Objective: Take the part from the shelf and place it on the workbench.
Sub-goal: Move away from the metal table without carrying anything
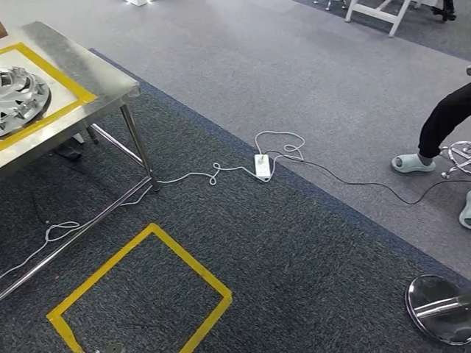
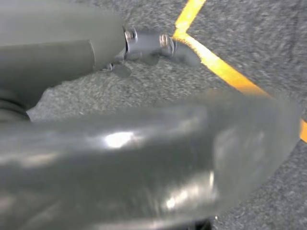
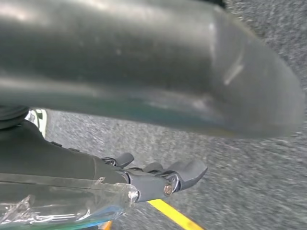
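A silver wheel-cover part (image 1: 19, 95) lies on the steel workbench (image 1: 97, 73) at the far left of the head view, inside a yellow tape outline. My left hand (image 2: 119, 158) hangs over dark carpet, its thick thumb apart from the darker fingers (image 2: 159, 44), with nothing between them. My right hand (image 3: 126, 57) hangs over the carpet in the same way, its fingers (image 3: 173, 177) spread from the thumb and holding nothing. No shelf is in sight.
A yellow tape square (image 1: 166, 243) marks the carpet in front of me. A white power strip (image 1: 262, 165) and its cables trail across the floor from the bench legs. A person's leg and sandal (image 1: 413, 162) and a chrome stool base (image 1: 441, 305) are at the right.
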`<state>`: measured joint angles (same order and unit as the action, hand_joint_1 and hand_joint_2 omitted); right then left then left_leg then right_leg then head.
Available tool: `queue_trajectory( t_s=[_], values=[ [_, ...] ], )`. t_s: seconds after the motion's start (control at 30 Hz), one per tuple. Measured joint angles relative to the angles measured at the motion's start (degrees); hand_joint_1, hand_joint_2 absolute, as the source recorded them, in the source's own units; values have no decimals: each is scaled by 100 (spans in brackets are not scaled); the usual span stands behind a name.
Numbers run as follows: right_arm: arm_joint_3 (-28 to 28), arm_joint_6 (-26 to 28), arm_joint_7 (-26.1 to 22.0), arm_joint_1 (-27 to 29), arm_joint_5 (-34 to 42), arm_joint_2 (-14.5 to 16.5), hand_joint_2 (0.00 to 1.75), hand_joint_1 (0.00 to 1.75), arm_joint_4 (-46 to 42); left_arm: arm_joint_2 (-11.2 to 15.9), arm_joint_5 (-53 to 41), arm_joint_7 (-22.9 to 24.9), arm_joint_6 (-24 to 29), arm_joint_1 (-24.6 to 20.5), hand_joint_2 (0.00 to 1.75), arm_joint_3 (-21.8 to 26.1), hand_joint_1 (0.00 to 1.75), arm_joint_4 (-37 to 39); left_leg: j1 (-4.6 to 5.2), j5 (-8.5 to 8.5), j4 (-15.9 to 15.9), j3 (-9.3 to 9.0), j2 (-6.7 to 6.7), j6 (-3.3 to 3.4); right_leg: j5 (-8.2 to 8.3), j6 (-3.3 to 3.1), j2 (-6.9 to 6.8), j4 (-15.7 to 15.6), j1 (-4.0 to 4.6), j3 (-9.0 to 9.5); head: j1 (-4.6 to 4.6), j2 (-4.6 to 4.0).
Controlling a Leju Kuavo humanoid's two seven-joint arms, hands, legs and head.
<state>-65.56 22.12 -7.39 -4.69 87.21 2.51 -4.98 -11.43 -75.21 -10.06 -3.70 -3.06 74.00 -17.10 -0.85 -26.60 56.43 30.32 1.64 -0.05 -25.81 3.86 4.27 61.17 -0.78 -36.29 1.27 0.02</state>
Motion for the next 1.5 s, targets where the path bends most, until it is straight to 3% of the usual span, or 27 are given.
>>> queue_trajectory(
  t_s=[0.03, 0.1, 0.13, 0.17, 0.2, 0.27, 0.33, 0.4, 0.47, 0.53, 0.6, 0.63, 0.67, 0.73, 0.8, 0.87, 0.93, 1.0, 1.07, 1.13, 1.17, 1.2, 1.27, 1.33, 1.37, 1.43, 1.5],
  values=[
    [5, 13, -18, -13, 0, 1, 0, 0, 0, 2, 0, -13, -10, 10, 0, -8, 0, 1, 15, 0, 1, 0, -70, 23, -198, 10, -194, 340, 7, -150, 22, 0],
    [5, 25, -89, -42, -1, 3, 0, 0, 0, 4, 2, -25, -22, 43, 0, -10, 0, 2, 44, -7, 3, -1, -232, 44, -569, 27, -356, 1116, 8, -497, 46, 0],
    [4, 22, -133, -41, -2, 2, 0, 0, 0, 7, 7, -21, -23, 54, 0, -9, 0, 3, 52, -12, 4, -4, -309, 47, -628, 27, -377, 1327, 8, -580, 46, 0],
    [4, 10, -179, -33, -4, 1, 0, 0, 0, 10, 14, -6, -19, 59, 0, -9, 0, 3, 56, -19, 5, -12, -380, 45, -573, 22, -390, 1310, 9, -547, 48, -1],
    [2, -8, -214, -25, -7, -1, 0, 0, 0, 15, 21, 14, -15, 61, 0, -8, 0, 3, 58, -29, 6, -24, -442, 37, -424, 11, -418, 1059, 10, -396, 49, -1],
    [-6, -40, -248, -30, -11, -4, 0, 0, 0, 26, 33, 51, -8, 67, 0, -6, 0, 3, 72, -62, 10, -65, -554, -5, -93, -27, -611, 259, 26, 61, 50, 0],
    [-15, -33, -236, -50, -12, -4, 0, 0, 0, 40, 60, 64, -9, 70, 0, -2, 0, 3, 99, -87, 16, -96, -640, -62, 38, -87, -735, -196, 51, 306, 44, 0],
    [-20, -6, -212, -51, -11, -5, 0, 0, 0, 48, 86, 71, -11, 66, 0, 3, 0, 3, 103, -86, 1, -110, -715, -118, 46, -157, -653, -236, 72, 295, 40, -2],
    [-25, 11, -196, -44, -11, -5, 0, 0, 1, 50, 94, 75, -12, 65, 0, 4, 0, 3, 83, -162, 55, -86, -621, -183, 77, -227, -551, -263, 58, 277, 35, -1],
    [-36, 24, -190, -58, -11, -7, 0, 0, 2, 56, 98, 75, -13, 77, 0, 7, 0, 3, 69, -469, 522, 126, -374, -230, 112, -282, -434, -288, 31, 265, 22, -1],
    [-53, 31, -190, -68, -11, -8, 0, 0, 2, 62, 98, 76, -13, 99, 0, 12, 0, 3, 68, -829, 1322, 513, -244, -243, 126, -304, -297, -289, 29, 246, 19, -1],
    [-59, 30, -190, -65, -11, -8, 0, 0, 2, 63, 98, 77, -13, 108, 0, 15, 0, 3, 68, -888, 1593, 657, -231, -245, 130, -308, -222, -289, 30, 240, 19, -1],
    [-64, 29, -188, -60, -11, -8, 0, 0, 2, 63, 101, 77, -13, 112, 0, 18, 0, 3, 67, -833, 1671, 715, -224, -244, 135, -306, -143, -288, 29, 238, 20, -1],
    [-75, 26, -168, -57, -13, -8, 0, 0, 1, 66, 120, 75, -13, 109, 0, 37, 0, 3, 54, -437, 1169, 509, -145, -234, 150, -285, 19, -286, 17, 240, 19, 0],
    [-96, 9, -142, -70, -20, -9, 0, 0, 1, 70, 154, 68, -13, 103, 0, 73, 0, 3, 10, -99, 398, 169, 156, -225, 165, -233, 173, -265, 21, 216, 15, 0],
    [-137, -25, -109, -76, -34, -11, 0, 0, 2, 70, 199, 47, -8, 99, 0, 103, 0, 3, -10, -40, 57, 29, 343, -193, 191, -158, 302, -262, 21, 165, 11, 0],
    [-205, -47, -76, -47, -48, -17, 0, 0, 2, 70, 274, 7, 17, 84, 0, 130, 0, 3, -1, -26, 22, 20, 233, -111, 230, -79, 393, -297, -4, 116, 12, 1],
    [-280, -50, -86, -26, -67, -25, 0, 0, 2, 65, 372, -25, 66, 50, 0, 183, 0, 3, -1, 10, -13, 6, 96, -26, 126, -26, 156, -139, 6, 17, 36, 0],
    [-360, -67, -170, -56, -115, -28, 0, 0, 2, 49, 468, -13, 129, 28, 0, 259, 0, 3, 19, 15, -27, -1, -64, 21, -245, 5, -232, 514, 22, -283, 68, -1],
    [-443, -99, -284, -89, -168, -32, 0, 0, 2, 25, 541, 19, 190, 20, 0, 342, 0, 3, 42, 7, -25, -3, -243, 35, -571, 29, -365, 1264, 16, -626, 77, 0],
    [-477, -113, -320, -91, -183, -37, 0, 0, 2, 13, 562, 34, 210, 11, 0, 376, 0, 3, 45, 2, -24, -7, -321, 34, -585, 34, -379, 1392, 16, -668, 78, 0],
    [-506, -122, -342, -88, -190, -42, 0, 0, 2, 1, 576, 39, 222, -2, 0, 404, 0, 3, 46, -4, -23, -16, -392, 28, -492, 34, -394, 1283, 15, -586, 79, 0],
    [-548, -144, -394, -88, -206, -55, 0, 0, 2, -21, 597, 60, 234, -33, 0, 435, 0, 3, 50, -29, -22, -51, -509, -6, -156, 22, -543, 517, 18, -135, 83, 0],
    [-597, -190, -508, -113, -249, -61, 0, 0, 2, -33, 624, 128, 262, -58, 0, 483, 0, 3, 79, -66, -9, -87, -605, -66, 43, -40, -709, -118, 35, 227, 82, 0],
    [-628, -217, -557, -124, -268, -61, 0, 0, 2, -36, 636, 173, 279, -71, 0, 508, 0, 3, 91, -76, -8, -100, -645, -96, 61, -79, -741, -229, 49, 283, 83, 0],
    [-674, -245, -553, -129, -269, -65, 0, 0, 2, -47, 649, 228, 297, -100, 0, 541, 0, 3, 89, -79, -23, -114, -723, -157, 74, -165, -635, -238, 69, 258, 86, -1],
    [-699, -224, -408, -129, -222, -71, 0, 0, 2, -60, 642, 237, 288, -123, 0, 544, 0, 3, 70, -197, 94, -68, -605, -221, 103, -240, -532, -264, 56, 248, 77, 0]
  ],
)
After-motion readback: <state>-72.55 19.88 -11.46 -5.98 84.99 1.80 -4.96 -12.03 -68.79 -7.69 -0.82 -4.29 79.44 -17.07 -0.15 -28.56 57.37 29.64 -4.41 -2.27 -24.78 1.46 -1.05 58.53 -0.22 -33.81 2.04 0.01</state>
